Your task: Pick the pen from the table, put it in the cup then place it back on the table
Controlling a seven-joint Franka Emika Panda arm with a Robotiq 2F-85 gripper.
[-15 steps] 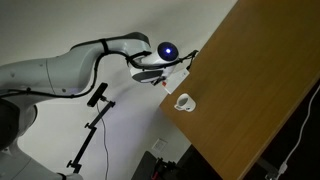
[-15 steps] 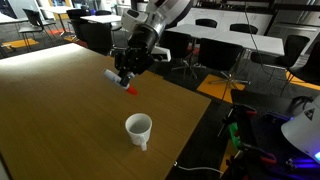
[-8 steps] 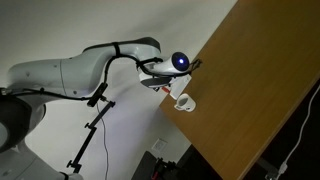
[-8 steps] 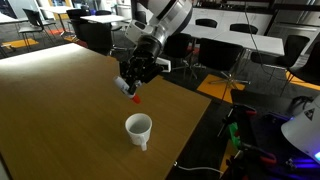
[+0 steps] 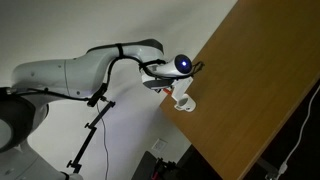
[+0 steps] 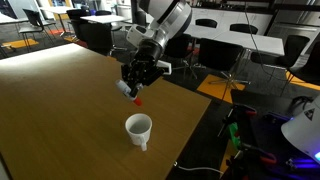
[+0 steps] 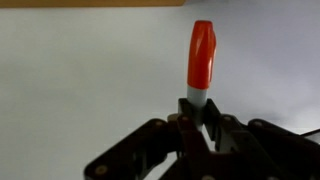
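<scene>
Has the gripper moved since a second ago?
Yes. The gripper, holding the pen, has shifted closer to the white cup in both exterior views.

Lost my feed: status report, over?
Gripper shut on pen. Pen held red end down above table, not yet in cup. Nothing between them.

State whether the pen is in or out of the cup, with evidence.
Out: the gripper holds the pen in the air, apart from the cup.
</scene>
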